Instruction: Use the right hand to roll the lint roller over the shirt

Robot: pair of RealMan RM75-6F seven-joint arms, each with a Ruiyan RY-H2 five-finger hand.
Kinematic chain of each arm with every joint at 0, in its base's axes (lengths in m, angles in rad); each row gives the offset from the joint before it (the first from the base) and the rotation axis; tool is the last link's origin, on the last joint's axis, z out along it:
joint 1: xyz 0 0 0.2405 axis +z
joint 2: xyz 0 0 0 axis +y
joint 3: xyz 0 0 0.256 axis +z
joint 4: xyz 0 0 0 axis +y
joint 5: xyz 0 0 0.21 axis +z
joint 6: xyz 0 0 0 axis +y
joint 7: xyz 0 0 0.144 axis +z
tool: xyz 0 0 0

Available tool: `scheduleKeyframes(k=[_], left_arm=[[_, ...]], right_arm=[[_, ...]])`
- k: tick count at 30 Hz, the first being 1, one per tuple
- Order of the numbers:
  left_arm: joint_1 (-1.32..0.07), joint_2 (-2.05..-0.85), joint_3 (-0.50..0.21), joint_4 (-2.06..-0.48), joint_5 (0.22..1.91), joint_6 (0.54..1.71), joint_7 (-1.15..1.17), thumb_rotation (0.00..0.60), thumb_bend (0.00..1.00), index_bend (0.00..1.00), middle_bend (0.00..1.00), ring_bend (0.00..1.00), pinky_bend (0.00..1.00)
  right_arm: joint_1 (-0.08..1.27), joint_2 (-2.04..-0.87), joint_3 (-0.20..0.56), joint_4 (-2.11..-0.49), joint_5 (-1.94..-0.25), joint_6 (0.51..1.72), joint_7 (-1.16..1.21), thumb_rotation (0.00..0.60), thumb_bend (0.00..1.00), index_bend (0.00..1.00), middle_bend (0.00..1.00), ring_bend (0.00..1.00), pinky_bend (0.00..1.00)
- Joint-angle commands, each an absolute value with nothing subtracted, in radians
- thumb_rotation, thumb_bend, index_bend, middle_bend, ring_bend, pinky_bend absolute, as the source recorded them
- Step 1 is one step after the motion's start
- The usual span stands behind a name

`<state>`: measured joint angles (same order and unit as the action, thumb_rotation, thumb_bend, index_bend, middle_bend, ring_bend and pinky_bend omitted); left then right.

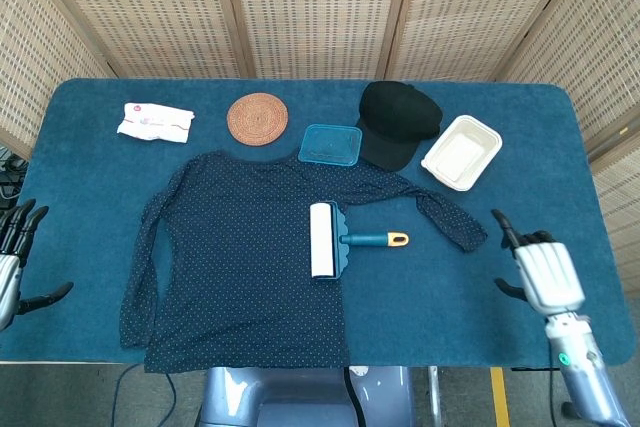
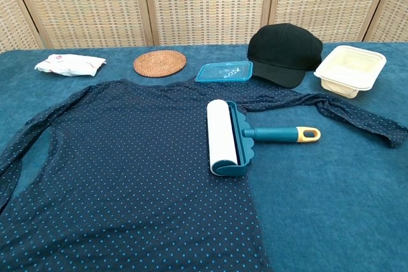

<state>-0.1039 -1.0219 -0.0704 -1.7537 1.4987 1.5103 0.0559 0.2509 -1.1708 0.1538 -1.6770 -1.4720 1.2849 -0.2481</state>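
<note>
While the lint roller [image 1: 335,240] lies untouched on the shirt [image 1: 240,267], its white roll resting on the dotted fabric near the garment's right edge and its teal handle with the yellow end pointing out over the blue table [image 1: 560,147] toward the robot's right, the right robot hand [image 1: 540,269] hangs over the table's near right part, well apart from the handle, with the end of the shirt's sleeve lying between the two. That robot hand holds nothing, its dark fingers [image 1: 503,224] apart and reaching toward the middle of the table. The left robot hand [image 1: 10,267] shows only at the left edge of the head view, over the table's left edge, also empty with its fingers spread; neither robot hand appears in the chest view. The shirt is spread flat with its sleeves out to both sides, the neckline toward the far side. Beyond it along the far part of the table sit a white packet [image 1: 154,121], a round woven coaster [image 1: 257,118], a teal lid [image 1: 330,144], a black cap [image 1: 398,123] and a cream tray [image 1: 462,152], the lid just beside the cap and near the shirt's collar, the cap's brim close to the right sleeve.
</note>
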Motion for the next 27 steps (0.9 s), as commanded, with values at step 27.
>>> scheduleKeyframes(k=[27], left_arm=[[-0.131,-1.037,-0.099,-1.738,1.414,1.459,0.082,0.6,0.0,0.0,0.0,0.0,0.0]], right_arm=[[0.861,-1.694,0.272,-1.528,-0.624,1.064,-0.86,0.6,0.31,0.34,1.0,1.0,1.0]])
